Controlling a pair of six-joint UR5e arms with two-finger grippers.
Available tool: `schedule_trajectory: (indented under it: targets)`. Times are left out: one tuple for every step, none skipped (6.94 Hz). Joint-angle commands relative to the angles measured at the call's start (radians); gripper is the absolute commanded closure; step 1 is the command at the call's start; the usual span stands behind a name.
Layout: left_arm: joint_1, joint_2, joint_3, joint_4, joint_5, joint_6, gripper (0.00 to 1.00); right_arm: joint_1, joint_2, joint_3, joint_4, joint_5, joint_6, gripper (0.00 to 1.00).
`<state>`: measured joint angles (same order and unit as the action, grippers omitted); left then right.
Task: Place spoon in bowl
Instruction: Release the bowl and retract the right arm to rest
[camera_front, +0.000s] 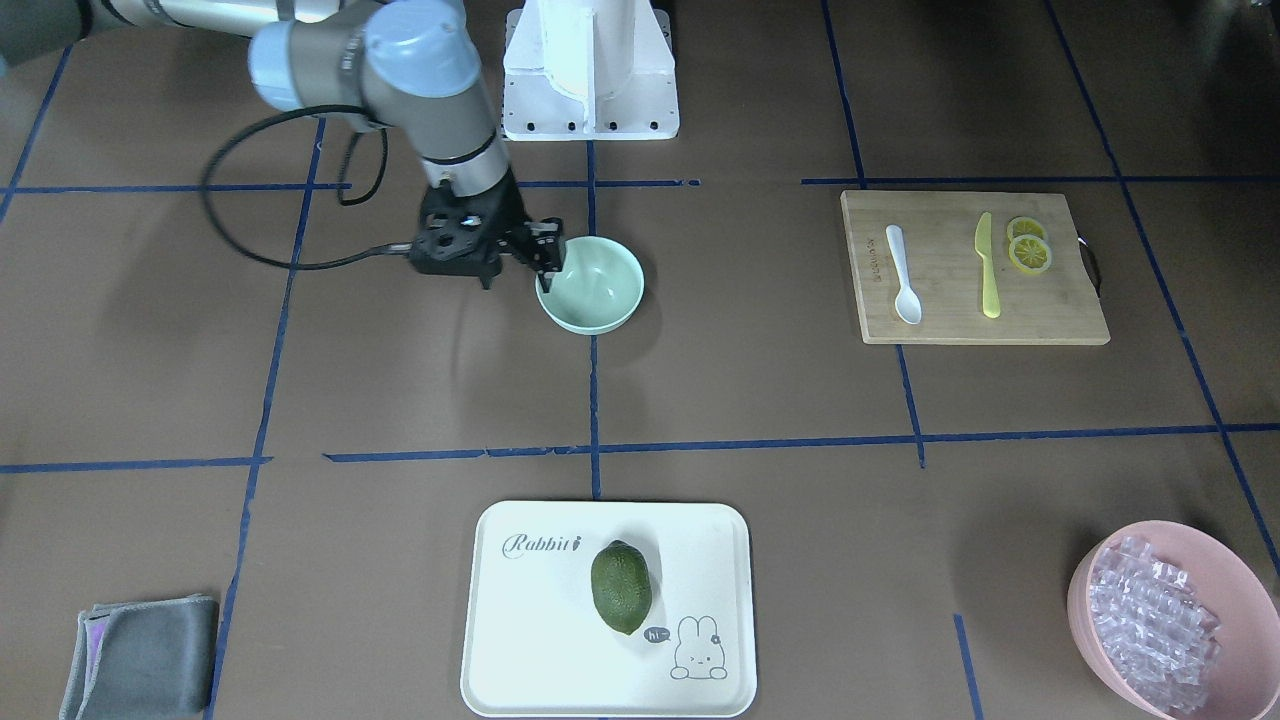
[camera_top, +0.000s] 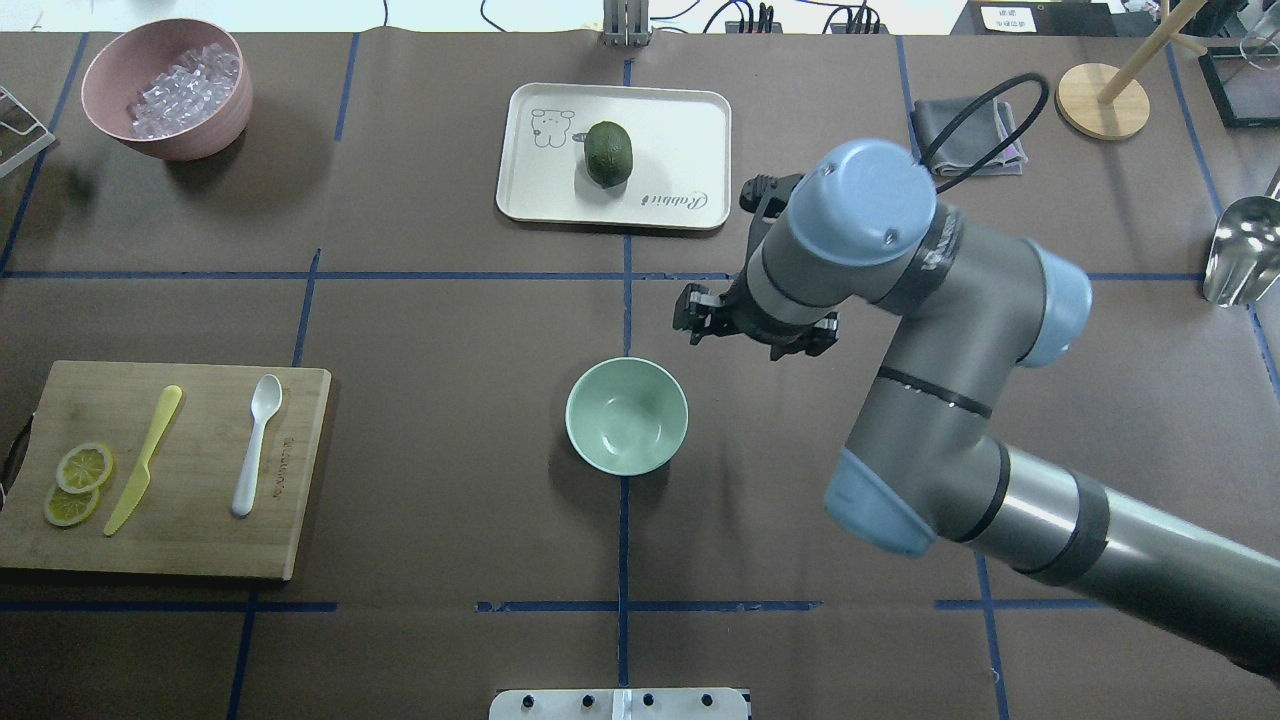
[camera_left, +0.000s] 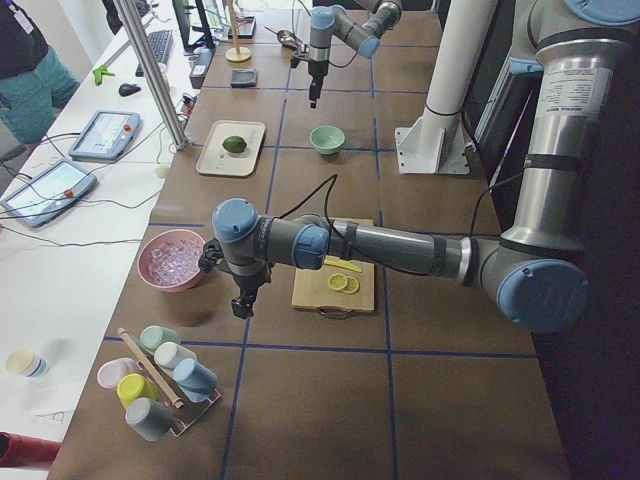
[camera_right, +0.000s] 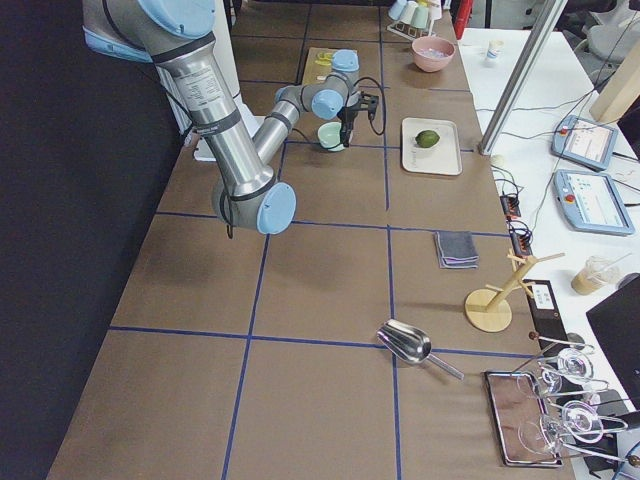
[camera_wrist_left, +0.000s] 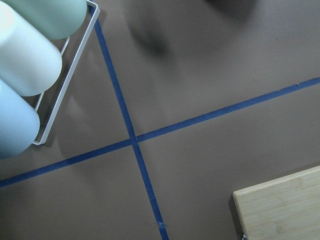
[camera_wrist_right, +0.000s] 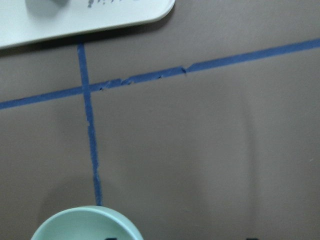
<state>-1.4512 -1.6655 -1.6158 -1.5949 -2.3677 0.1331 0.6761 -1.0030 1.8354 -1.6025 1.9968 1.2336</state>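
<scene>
Lying on board (camera_front: 1060, 325), well apart from bowl (camera_front: 590, 320): spoon (camera_front: 903, 274). Right gripper (camera_front: 517, 268) above bench (camera_front: 760, 400) just beside bowl, jaws wide, empty. Left gripper (camera_left: 241, 306) far from bowl; jaws cannot tell.

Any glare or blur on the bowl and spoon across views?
Overhead: bowl and spoon sharp, only faint sheen inside the bowl. Front-facing: soft shadow beside the bowl, no glare. Right wrist: slightly soft, bowl rim cropped at bottom edge.

The white tray (camera_front: 487, 600) carries "Rabbit" in script near one corner, and a small "hi~" speech bubble beside a rabbit drawing (camera_front: 697, 648). The cutting board (camera_front: 1060, 318) bears a printed mark along one edge, too small to read.
</scene>
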Motion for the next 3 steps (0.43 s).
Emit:
schedule_trajectory:
  targets:
    - [0.026, -0.003, -0.007, 0.0, -0.002, -0.032, 0.0, 0.237, -0.098, 0.067, -0.176, 0.129, -0.457, 0.0]
    - [0.029, -0.003, -0.01, 0.0, -0.004, -0.03, 0.0, 0.36, -0.182, 0.067, -0.197, 0.182, -0.702, 0.0]
    - [0.029, -0.003, -0.012, 0.001, 0.005, -0.032, 0.0, 0.479, -0.281, 0.068, -0.192, 0.248, -0.903, 0.0]
